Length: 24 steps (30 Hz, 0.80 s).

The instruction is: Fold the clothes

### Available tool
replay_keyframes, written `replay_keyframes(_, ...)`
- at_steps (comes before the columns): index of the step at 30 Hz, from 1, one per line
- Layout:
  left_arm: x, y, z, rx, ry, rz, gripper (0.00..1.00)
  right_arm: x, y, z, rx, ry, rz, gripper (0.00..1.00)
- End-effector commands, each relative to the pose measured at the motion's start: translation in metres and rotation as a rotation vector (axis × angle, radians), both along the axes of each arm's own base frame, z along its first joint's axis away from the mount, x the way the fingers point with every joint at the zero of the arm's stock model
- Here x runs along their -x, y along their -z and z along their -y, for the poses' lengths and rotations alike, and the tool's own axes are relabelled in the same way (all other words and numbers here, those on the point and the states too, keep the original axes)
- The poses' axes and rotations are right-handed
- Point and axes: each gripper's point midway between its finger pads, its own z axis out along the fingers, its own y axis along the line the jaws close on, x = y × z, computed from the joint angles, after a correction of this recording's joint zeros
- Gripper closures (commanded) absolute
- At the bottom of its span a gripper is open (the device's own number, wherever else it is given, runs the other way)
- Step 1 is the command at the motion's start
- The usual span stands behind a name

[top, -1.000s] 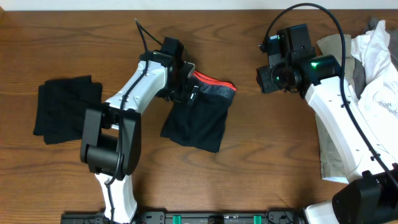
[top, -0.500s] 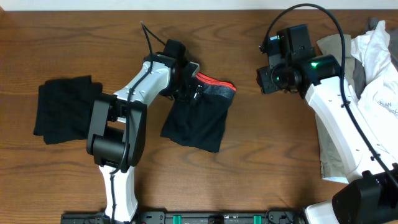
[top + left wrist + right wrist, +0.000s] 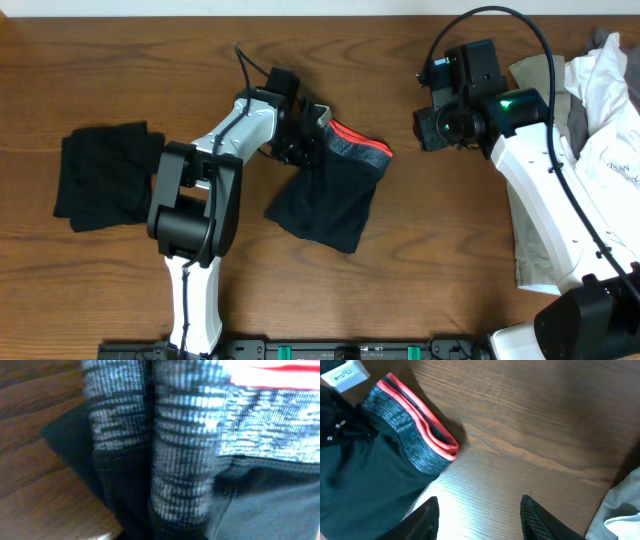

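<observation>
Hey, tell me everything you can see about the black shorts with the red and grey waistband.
The shorts are dark, soft knit fabric with a heathered grey waistband edged in orange-red. They lie rumpled and skewed on the wooden table, waistband toward the far side. The left gripper appears to pinch the waistband's left end, bunching it into folds. Nothing else touches them.

Black boxer briefs [image 3: 325, 200] lying mid-table, doubled over, skewing diagonally. Grey heathered waistband [image 3: 360, 150] with red-orange trim running along the upper edge, layers stacking. Folded black garment [image 3: 105, 175] sitting flat at far left, well apart. Pile of white and khaki clothes [image 3: 600, 130] heaping crumpled along the right edge.
</observation>
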Motion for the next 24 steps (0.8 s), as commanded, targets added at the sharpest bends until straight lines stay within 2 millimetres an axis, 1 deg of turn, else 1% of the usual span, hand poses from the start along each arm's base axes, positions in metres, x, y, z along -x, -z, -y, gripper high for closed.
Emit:
replay_keyframes(1,0.007,0.014,-0.006,-0.032,0.003,-0.030,0.94,0.001,-0.005,0.006,-0.003,0.021,0.009,0.49)
replay_keyframes(3,0.004,0.012,-0.015,-0.068,-0.009,-0.021,0.94,0.002,-0.004,0.007,-0.001,0.020,0.006,0.50)
replay_keyframes(5,0.002,0.004,-0.028,-0.109,-0.030,-0.009,0.94,0.002,-0.004,0.007,0.000,0.021,0.002,0.50)
replay_keyframes(7,-0.002,-0.010,-0.041,-0.128,-0.060,0.008,0.94,0.003,-0.004,0.007,0.000,0.021,0.001,0.50)
replay_keyframes(9,-0.007,-0.029,-0.058,-0.146,-0.108,0.033,0.94,0.004,-0.004,0.007,0.001,0.020,-0.002,0.49)
replay_keyframes(12,-0.016,-0.057,-0.097,-0.211,-0.214,0.083,0.94,0.005,-0.003,0.007,0.002,0.021,-0.007,0.50)
replay_keyframes(14,-0.021,-0.078,-0.131,-0.261,-0.287,0.131,0.94,0.004,-0.003,0.007,0.002,0.021,-0.006,0.50)
replay_keyframes(18,-0.022,-0.113,-0.178,-0.274,-0.407,0.189,0.94,0.006,-0.002,0.011,0.005,0.028,-0.018,0.49)
replay_keyframes(21,-0.025,-0.133,-0.211,-0.274,-0.494,0.240,0.94,0.008,-0.001,0.016,0.008,0.040,-0.031,0.49)
replay_keyframes(22,-0.026,-0.138,-0.221,-0.277,-0.521,0.254,0.94,0.009,0.000,0.018,0.009,0.044,-0.035,0.49)
replay_keyframes(23,-0.028,-0.141,-0.237,-0.296,-0.558,0.274,0.94,0.009,0.000,0.019,0.010,0.047,-0.040,0.49)
replay_keyframes(24,-0.029,-0.142,-0.248,-0.318,-0.581,0.282,0.94,0.010,0.000,0.021,0.010,0.051,-0.041,0.49)
